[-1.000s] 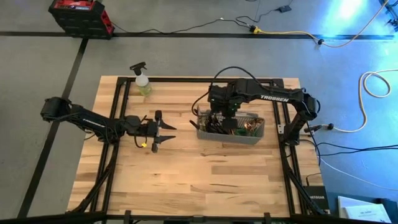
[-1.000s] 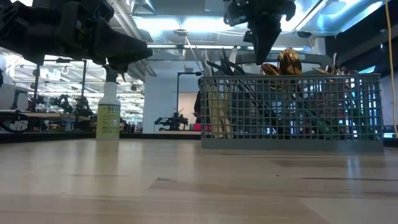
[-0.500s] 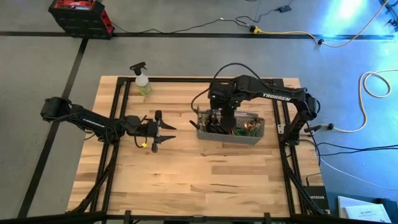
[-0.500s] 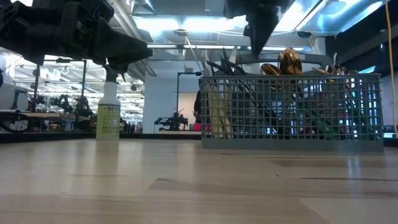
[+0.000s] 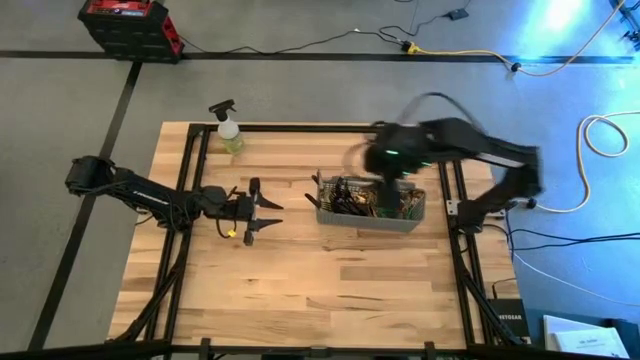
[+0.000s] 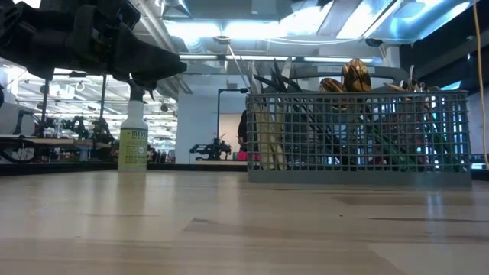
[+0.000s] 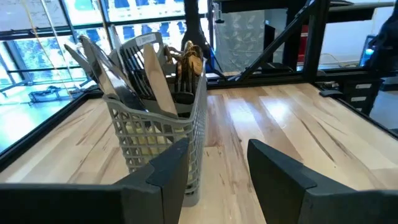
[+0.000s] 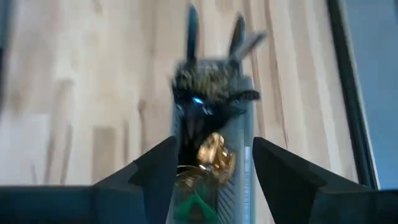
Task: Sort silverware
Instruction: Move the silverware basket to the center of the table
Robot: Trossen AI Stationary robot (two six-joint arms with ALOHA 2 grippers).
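At the left side of the pale wooden bench (image 5: 300, 290), the left gripper (image 5: 268, 216) hovers with its dark fingers (image 7: 163, 171) spread apart and nothing between them, aimed at the grey wire-mesh caddy (image 5: 370, 215) standing toward the right edge. All the silverware (image 7: 146, 65), gold, green-handled and dark pieces together, stands upright in that caddy. The right gripper (image 8: 211, 168) hangs above the caddy with its fingers apart and empty.

The likely trouble is a snag. If the right gripper comes down into that crowded bundle, a finger could catch a neighbouring handle, lift two pieces at once or tip the light caddy. The left gripper sits a little above the caddy rim and could shove the silverware if it advances.

A second ago the right gripper was narrow and low among the handles; it has since widened, risen and swung toward the right edge. The left arm has not moved. The green spray bottle (image 5: 231, 134) stays near the far left corner.
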